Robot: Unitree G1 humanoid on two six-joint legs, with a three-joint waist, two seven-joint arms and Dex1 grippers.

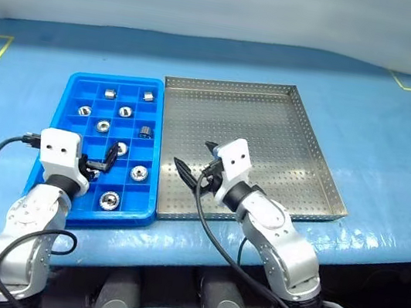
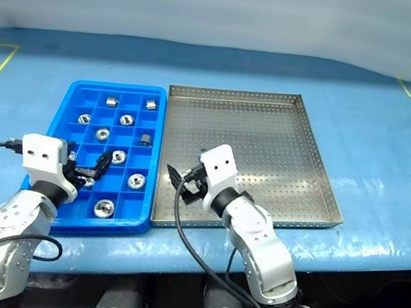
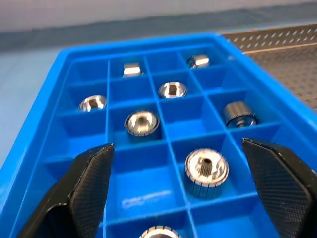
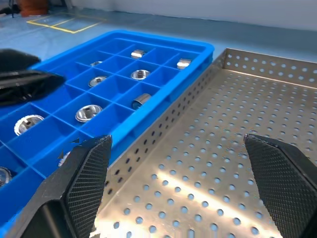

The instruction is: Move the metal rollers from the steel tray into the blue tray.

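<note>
With the steel tray [image 1: 269, 145] bare, rollers [image 3: 206, 166] fill the blue tray [image 1: 74, 94] (both grippers [image 1: 103, 160] [image 1: 194, 164] gape empty), so arms need only withdraw.

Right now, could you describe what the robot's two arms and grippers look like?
Both arms are built of rounded silver-grey segments with black joints. Each wrist carries a white boxy housing with small dark dots, and a black cable loops from it along the arm. The left gripper and right gripper each have two black fingers with finely textured, tapering pads.
</note>
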